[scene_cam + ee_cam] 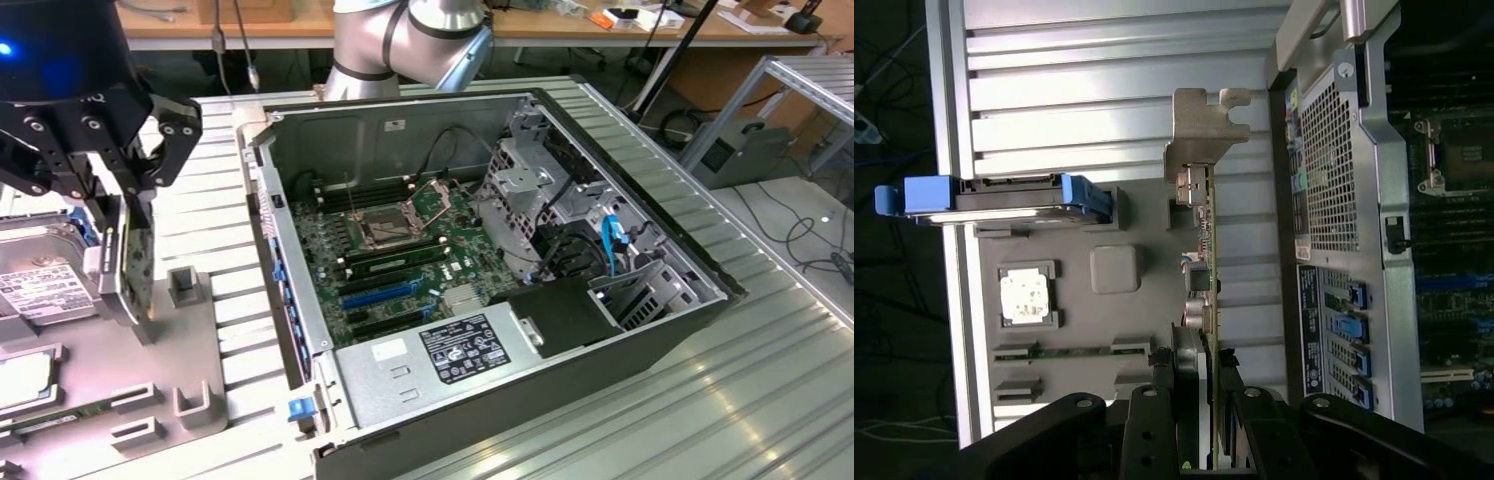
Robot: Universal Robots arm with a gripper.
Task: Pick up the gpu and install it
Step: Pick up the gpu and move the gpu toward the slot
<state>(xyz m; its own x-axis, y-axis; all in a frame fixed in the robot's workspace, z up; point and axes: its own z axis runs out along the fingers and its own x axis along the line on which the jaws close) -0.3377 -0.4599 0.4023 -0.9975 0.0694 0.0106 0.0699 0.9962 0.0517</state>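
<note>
From my remote seat, the black gripper sits closest to the lens, and its fingers are clamped on the gpu. The card hangs edge-on, with its silver bracket at the end away from the claw. It is held over the grey parts tray, at about nine o'clock from the computer case in the exterior view. I cannot tell whether its lower edge is clear of the tray.

The case lies open on its side. Inside it I see:
- the green motherboard
- the power supply at six o'clock
- the metal drive cage at three o'clock
- the bare processor socket in the middle
- blue expansion slots (nothing seated in them)

The tray carries a hard drive with blue handles, a processor chip in its pocket and memory sticks.

Everything rests on a ribbed metal table. Beyond it, at twelve o'clock, is a wooden bench. At two o'clock there are cables on the floor.
</note>
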